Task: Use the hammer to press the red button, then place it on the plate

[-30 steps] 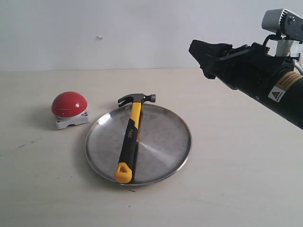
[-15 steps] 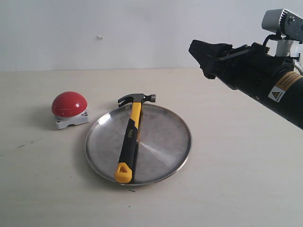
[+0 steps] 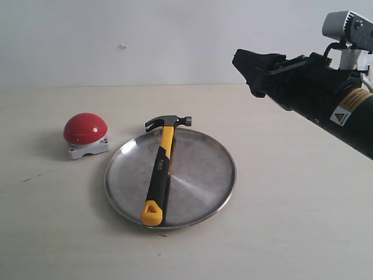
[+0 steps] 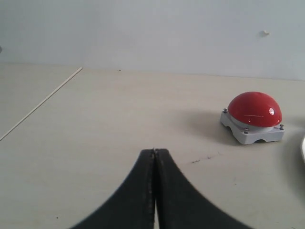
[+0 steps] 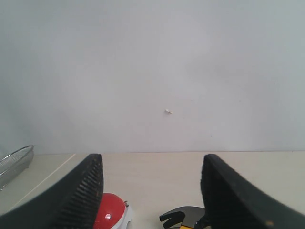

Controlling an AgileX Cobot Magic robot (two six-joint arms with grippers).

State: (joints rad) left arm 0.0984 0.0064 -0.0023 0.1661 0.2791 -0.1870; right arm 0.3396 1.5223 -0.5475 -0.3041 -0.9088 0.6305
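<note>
Found the hammer (image 3: 159,169) lying on the plate (image 3: 204,175), yellow butt at the near rim and dark head at the far rim, long axis running near to far with a slight lean. Noted the red button (image 3: 85,128) on the table (image 3: 291,227) a little farther back, beside the plate and apart from it. Saw the left jaws pressed together on nothing, well above the table, the button ahead of them and only the plate's edge in sight past it. Saw the right jaws spread wide and empty, raised well above the table farther back, the hammer head ahead of and below them. Judged the right arm (image 3: 326,96) nearer the hammer. Reckoned a grasp would need a descent onto the handle, jaws set across that axis. Could not tell whether the press was done.
</note>
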